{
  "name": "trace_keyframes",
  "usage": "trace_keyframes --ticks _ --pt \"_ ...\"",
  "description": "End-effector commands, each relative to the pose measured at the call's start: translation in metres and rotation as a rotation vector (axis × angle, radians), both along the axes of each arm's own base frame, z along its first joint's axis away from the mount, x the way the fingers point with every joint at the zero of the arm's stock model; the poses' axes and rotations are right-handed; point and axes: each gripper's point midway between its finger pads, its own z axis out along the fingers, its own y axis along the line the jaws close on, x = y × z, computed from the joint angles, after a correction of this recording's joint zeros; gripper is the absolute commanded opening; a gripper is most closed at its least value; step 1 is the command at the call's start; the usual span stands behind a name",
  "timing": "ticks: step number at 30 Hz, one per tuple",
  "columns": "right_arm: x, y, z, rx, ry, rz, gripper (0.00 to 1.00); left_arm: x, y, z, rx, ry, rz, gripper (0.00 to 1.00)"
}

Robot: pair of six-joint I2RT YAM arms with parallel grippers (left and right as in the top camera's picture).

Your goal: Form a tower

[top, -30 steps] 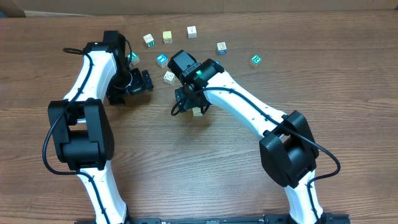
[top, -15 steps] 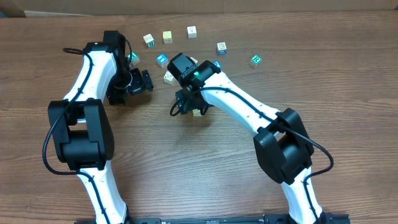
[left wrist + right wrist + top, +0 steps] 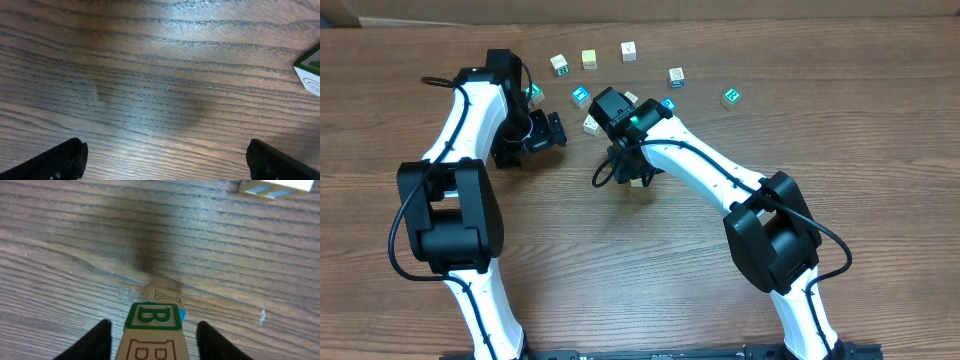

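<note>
Up on the tower (image 3: 150, 349), the top cube (image 3: 152, 316) carries a bold green letter B inside a green square frame on its upward face. The side face just below it shows the upper part of another B, drawn in a thin red-brown outline and cut off by the picture's edge. Behind the tower's top, a lower pale face bears a thin outlined mark that may be an X; I can't be sure.

The loose cubes (image 3: 629, 50) on the bench (image 3: 880, 150) beyond the tower have blue and green marks too small to read. A single cube (image 3: 311, 70) in the left wrist view shows only a green border, no legible letter.
</note>
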Motion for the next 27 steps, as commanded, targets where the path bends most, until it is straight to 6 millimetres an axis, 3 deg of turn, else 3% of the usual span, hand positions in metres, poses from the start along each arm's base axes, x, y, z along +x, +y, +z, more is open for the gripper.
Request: trace_keyframes --ticks 1,20,27 --pt "0.0 -0.003 -0.004 -0.015 0.002 -0.006 0.45 0.007 0.001 0.013 0.01 -0.041 -0.006 1.0" --pt "0.0 -0.002 -0.003 -0.013 0.0 -0.007 0.22 0.007 0.001 0.013 0.01 -0.041 -0.006 1.0" --pt "0.005 0.002 0.013 0.01 -0.026 -0.007 0.19 0.007 0.001 0.013 0.01 -0.041 -0.006 1.0"
